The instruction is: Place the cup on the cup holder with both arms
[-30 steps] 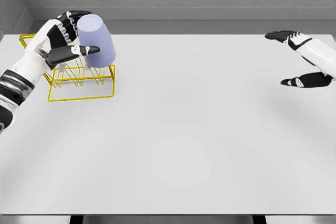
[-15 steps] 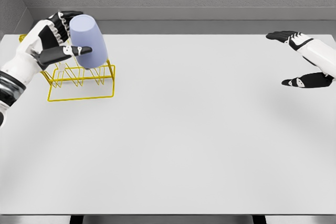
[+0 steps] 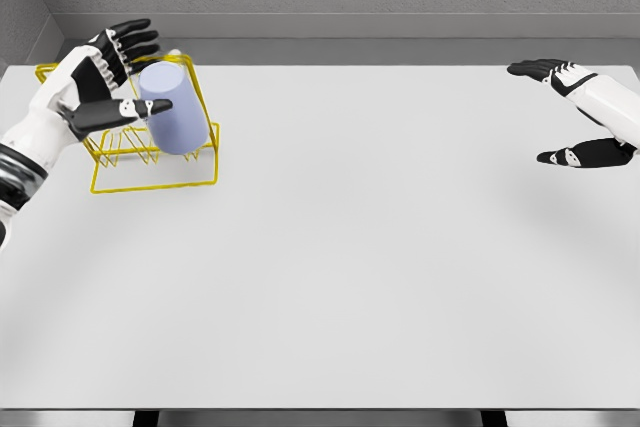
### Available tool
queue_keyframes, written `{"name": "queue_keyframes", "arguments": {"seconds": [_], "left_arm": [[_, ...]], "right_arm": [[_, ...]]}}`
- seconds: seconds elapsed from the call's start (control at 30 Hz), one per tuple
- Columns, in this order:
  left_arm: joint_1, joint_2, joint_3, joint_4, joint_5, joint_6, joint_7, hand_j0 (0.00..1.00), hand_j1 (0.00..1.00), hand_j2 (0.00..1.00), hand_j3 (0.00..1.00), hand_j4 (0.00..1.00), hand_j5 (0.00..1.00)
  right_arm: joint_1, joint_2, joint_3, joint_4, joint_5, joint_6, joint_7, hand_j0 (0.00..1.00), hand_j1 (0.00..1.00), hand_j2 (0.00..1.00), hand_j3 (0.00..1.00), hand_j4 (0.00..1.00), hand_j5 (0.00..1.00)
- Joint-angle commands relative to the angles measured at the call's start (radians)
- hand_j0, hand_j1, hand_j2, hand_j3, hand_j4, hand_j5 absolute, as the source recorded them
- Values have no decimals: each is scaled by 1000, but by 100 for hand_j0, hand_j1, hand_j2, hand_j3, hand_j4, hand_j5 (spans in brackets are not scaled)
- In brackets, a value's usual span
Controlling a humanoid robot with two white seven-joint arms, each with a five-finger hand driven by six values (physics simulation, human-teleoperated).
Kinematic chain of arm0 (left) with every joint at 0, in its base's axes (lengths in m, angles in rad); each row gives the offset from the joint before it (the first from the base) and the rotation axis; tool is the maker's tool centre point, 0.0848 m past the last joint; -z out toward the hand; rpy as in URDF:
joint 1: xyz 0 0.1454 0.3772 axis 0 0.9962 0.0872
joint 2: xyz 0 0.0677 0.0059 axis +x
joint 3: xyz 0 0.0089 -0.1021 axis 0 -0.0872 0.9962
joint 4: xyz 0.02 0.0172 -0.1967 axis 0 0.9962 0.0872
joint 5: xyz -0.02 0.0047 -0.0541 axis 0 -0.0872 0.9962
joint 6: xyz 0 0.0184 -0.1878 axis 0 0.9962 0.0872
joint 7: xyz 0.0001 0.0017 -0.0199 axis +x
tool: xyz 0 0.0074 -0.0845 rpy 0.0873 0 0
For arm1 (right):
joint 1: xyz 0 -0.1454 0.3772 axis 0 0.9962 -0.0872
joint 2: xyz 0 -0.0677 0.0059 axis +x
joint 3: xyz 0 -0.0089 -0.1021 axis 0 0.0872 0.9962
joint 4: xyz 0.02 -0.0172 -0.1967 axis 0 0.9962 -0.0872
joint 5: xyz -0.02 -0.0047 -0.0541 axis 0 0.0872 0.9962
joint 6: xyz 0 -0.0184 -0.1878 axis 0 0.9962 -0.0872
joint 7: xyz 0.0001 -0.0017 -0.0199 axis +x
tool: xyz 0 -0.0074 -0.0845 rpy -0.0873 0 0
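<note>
The pale lilac cup (image 3: pixel 174 109) is in the upper left of the frame, upside down and tilted a little, its closed end up and toward the left, its wider end low among the wires of the yellow cup holder (image 3: pixel 150 152). It has just been let go at the rack's right-hand part, by the thin yellow uprights — whether it has come to rest yet cannot be told from this view. The holder itself is a wire frame standing on the white table (image 3: pixel 340 247), near the table's far left corner.

Just left of the cup is the left hand (image 3: pixel 100 77), its arm entering from the left edge. Its fingers (image 3: pixel 130 37) are spread apart and raised above and behind the cup, while the thumb points rightward in front of the cup's upper side; whether the thumb tip touches the cup is unclear. The hand grips nothing.

Far across the table, at the right edge of the frame, the right hand (image 3: pixel 575 112) hovers above the surface with its fingers held apart — the upper fingers stretched left, the thumb lower down — and nothing between them.
</note>
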Motion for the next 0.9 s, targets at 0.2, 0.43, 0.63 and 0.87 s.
{"name": "queue_keyframes", "arguments": {"seconds": [0.2,0.43,0.63,0.87], "left_arm": [[2,1,0,1,0,5,0,95,95,95,95,95,95],[6,3,0,-8,0,2,0,85,85,85,85,85,85],[12,18,-1,-21,0,-2,0,83,83,83,83,83,83],[28,33,-1,-39,0,-35,-2,82,82,82,82,82,82]], "right_arm": [[0,-1,0,-2,-9,3,-1,100,100,100,100,100,100],[0,-1,0,-2,-7,3,-1,100,100,100,100,100,100],[0,-1,0,-2,-7,3,-1,100,100,100,100,100,100],[0,-1,0,-1,-7,3,-1,100,100,100,100,100,100]]}}
